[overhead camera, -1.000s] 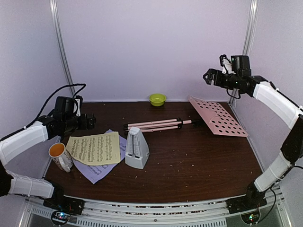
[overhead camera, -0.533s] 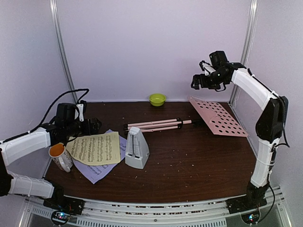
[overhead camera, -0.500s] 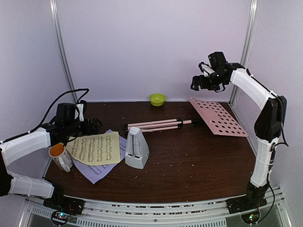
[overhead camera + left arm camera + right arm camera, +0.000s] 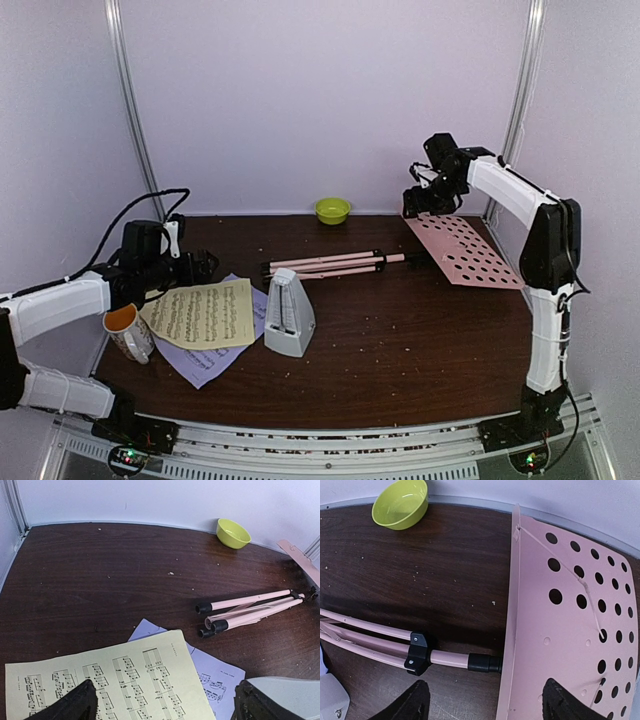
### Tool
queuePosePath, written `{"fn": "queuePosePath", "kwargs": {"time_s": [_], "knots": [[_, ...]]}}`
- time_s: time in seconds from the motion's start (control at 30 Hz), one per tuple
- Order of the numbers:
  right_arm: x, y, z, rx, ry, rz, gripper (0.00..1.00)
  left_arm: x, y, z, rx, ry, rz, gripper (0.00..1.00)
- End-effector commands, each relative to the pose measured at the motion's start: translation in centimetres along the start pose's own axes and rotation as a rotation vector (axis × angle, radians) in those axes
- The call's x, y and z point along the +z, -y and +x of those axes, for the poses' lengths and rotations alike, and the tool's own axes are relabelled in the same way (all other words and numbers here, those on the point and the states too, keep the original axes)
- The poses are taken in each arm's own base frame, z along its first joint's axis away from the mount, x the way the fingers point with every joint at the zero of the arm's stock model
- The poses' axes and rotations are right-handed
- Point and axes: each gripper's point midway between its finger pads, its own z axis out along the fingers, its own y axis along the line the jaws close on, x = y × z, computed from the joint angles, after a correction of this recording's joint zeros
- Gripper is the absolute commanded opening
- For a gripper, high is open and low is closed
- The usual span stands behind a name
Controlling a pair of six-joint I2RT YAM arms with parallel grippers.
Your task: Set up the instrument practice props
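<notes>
Far left: mug upright on the table, just beside the near-left corner of the yellow sheet. Just behind the mug, left gripper, fingers spread wide, holding nothing, hovering by the sheet's far-left edge. Yellow sheet lying flat on top of the lavender sheet, the lavender one peeking out along the near and right sides. Just right of both sheets, metronome standing upright with its front open.

Centre: stand lying on its side, legs folded together, pole running right toward the desk. Bowl behind it by the back wall, well apart.

Right: desk lying on the table, perforated face up, joined to the pole at its left edge; flat or slightly tilted, hard to tell. Right gripper above the desk's far-left corner, fingers apart over that edge, nothing held.

Nothing set up yet, by the look of it. Risks from here:
- Thin desk edge slipping out of a shallow pinch.
- Lifting by the desk alone, swinging the folded legs across into the metronome and toppling it.
- On the left, pressing on the yellow sheet, dragging the lavender one along or nudging the mug.
</notes>
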Motion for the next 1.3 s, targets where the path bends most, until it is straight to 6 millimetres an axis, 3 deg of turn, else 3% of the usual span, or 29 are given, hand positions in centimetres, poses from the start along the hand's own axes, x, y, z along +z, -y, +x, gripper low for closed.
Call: {"fn": "queuePosePath", "kwargs": {"time_s": [0.0,0.23,0.83,1.27], "knots": [[2.2,0.2,1.9,-0.021,-0.067,0.018,0.75,0.1,0.5,-1.1,-0.020,0.055,0.040,0.98],[4.0,-0.2,3.1,-0.015,-0.121,-0.012,0.59,-0.1,0.7,-1.1,-0.025,0.065,0.053,0.98],[4.5,-0.8,4.7,0.006,-0.174,-0.051,0.26,0.3,0.4,-0.9,-0.038,0.061,0.041,0.98],[6.6,-0.2,6.5,0.002,-0.246,-0.020,0.19,0.1,0.4,-1.3,-0.039,0.067,0.033,0.98]]}}
